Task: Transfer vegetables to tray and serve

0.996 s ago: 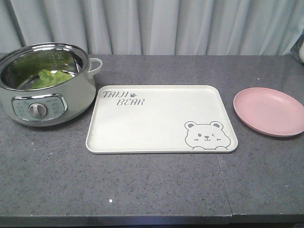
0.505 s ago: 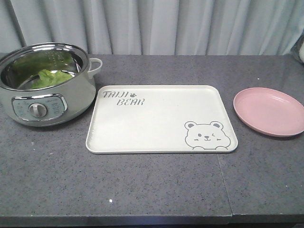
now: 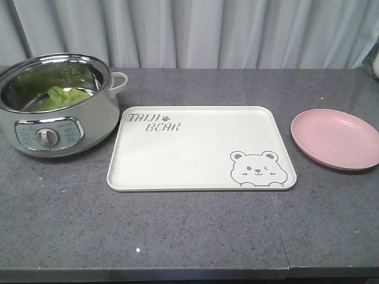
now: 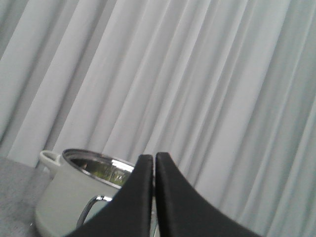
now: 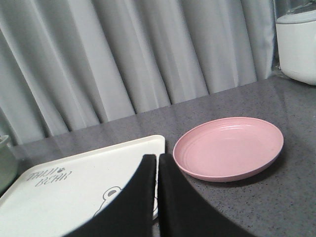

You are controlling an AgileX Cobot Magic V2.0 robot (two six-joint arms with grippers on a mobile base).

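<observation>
No part of the transfer is showing as complete. The bright green, crinkly lettuce leaf is lying inside the round, pale-bodied electric cooking pot with the polished steel bowl. The pot is standing at the left end of the dark grey speckled surface. The large cream-white rectangular tray with the grey bear print is sitting at the centre, just beside the pot, and is carrying nothing. The round pink plate is resting to the right of the tray, apart from it, and is likewise holding nothing. Neither arm is appearing in the front view. In the left wrist view, the left hand is pointing towards the pot from beside it. Its two black fingers are drawn together to a thin slit, and it is gripping nothing. In the right wrist view, the right hand is pointing towards the tray's right edge and the plate, with its fingers likewise pressed nearly together and nothing between them. As a judgement, every step is outstanding: opening the left hand, reaching into the pot, taking hold of the leaf, lifting it clear of the rim, laying it on the tray, and then serving the tray.
</observation>
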